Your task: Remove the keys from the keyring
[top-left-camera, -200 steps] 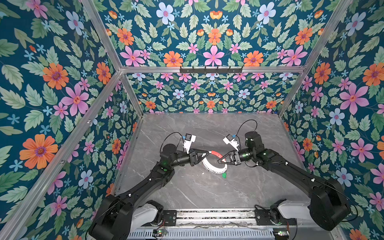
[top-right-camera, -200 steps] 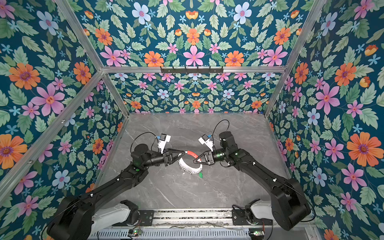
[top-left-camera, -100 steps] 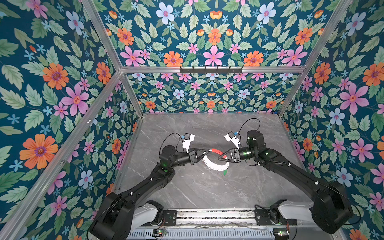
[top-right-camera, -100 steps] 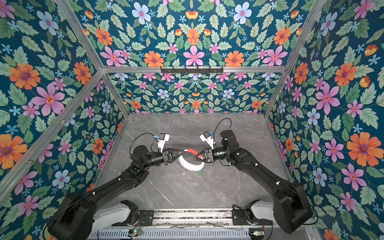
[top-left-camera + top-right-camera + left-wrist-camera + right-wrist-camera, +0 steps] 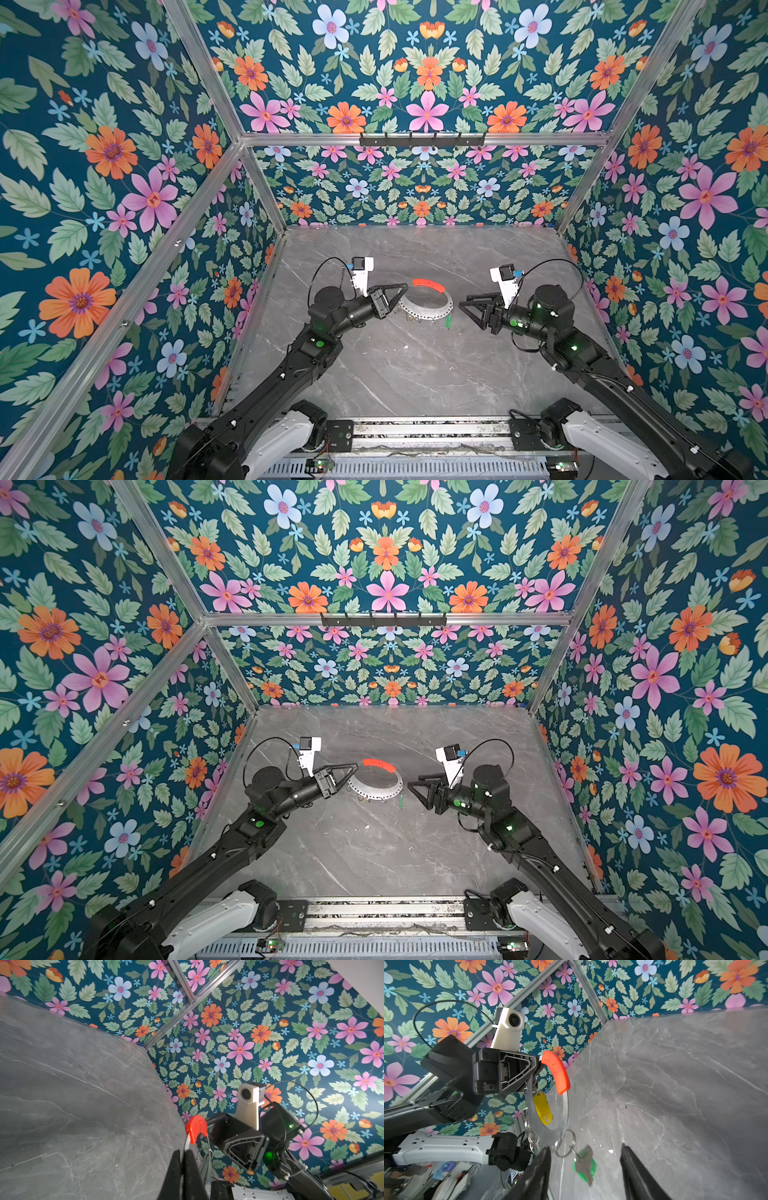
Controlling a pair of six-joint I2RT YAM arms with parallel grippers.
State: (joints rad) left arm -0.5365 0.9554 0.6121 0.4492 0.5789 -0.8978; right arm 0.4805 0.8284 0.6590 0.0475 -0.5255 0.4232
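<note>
Now, left hand (image 5: 403, 291) clamped on keyring (image 5: 430, 316), right hand (image 5: 464, 304) half spread, clear of it.

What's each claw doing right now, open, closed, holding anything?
Left claw: closed on the keyring.
Right claw: open, gripping nothing.

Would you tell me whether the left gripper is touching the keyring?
Touching: the left wrist view shows the left gripper shut on the keyring beside its red sleeve.
</note>
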